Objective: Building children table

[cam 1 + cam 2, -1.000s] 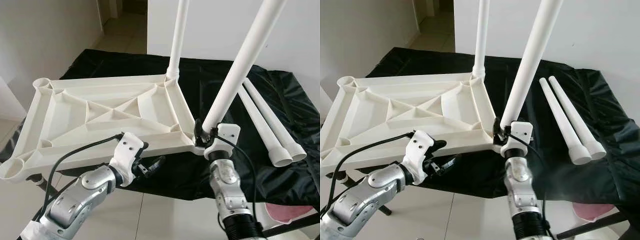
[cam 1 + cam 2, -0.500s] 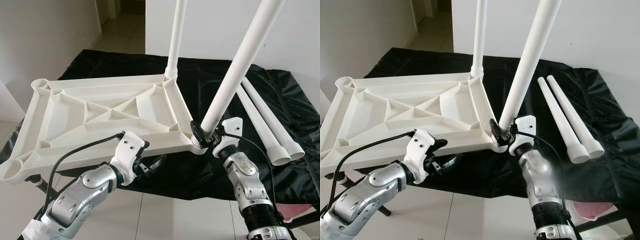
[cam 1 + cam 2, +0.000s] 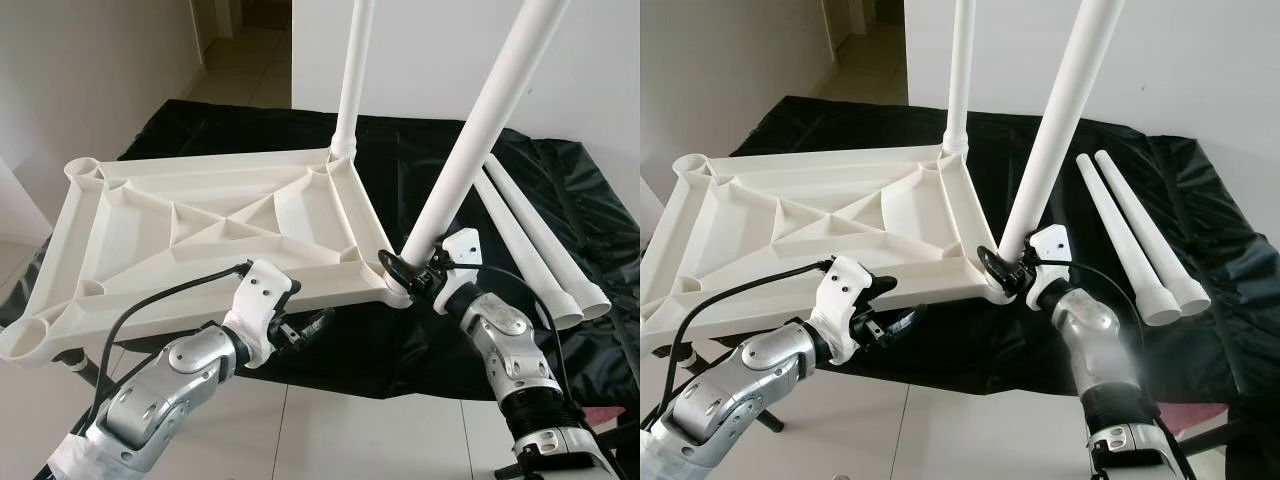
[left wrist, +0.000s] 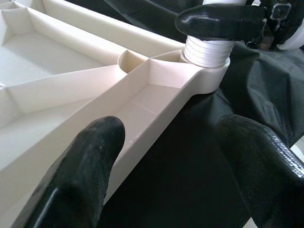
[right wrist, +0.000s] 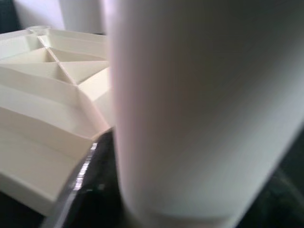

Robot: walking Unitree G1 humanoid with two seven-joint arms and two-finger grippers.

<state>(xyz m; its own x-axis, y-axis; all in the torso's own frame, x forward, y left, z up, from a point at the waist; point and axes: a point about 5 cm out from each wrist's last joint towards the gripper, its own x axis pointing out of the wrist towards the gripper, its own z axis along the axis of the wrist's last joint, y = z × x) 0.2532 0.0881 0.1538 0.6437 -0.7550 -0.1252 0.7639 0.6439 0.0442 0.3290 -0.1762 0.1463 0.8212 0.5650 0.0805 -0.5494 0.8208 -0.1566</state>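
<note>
Left gripper (image 3: 305,328) nearest the camera, just off the near edge of the upturned tabletop (image 3: 190,225); fingers (image 4: 85,156) spread apart with nothing between them, one over the ribbed rim, the other over the black cloth (image 3: 560,190).

Right gripper (image 3: 405,270) at the near right corner socket; fingers clenched round the base of the tilted leg (image 3: 480,130), right where its threaded end (image 4: 206,50) enters the socket; threads show above the socket lip, so judged not fully seated.

Tabletop lies underside up on the table, overhanging the near edge of the cloth; moulded ribs in a diagonal cross; open sockets at the two left corners.

Handling, judged: hollow moulded plastic throughout, light and stiff, smooth and likely slippery under rubber fingers; the long leg gives plenty of leverage, so a grasp low at the collar controls the thread best, while a high grasp could cross-thread or tip the tabletop; the light tabletop may slide or rotate on the cloth when the leg is turned; the rim by the corner looks the soundest place for the left gripper to brace it.

Farther back, upright leg (image 3: 353,80) stands in the far right socket; two spare legs (image 3: 530,240) lie side by side on the cloth, right of the tabletop.
</note>
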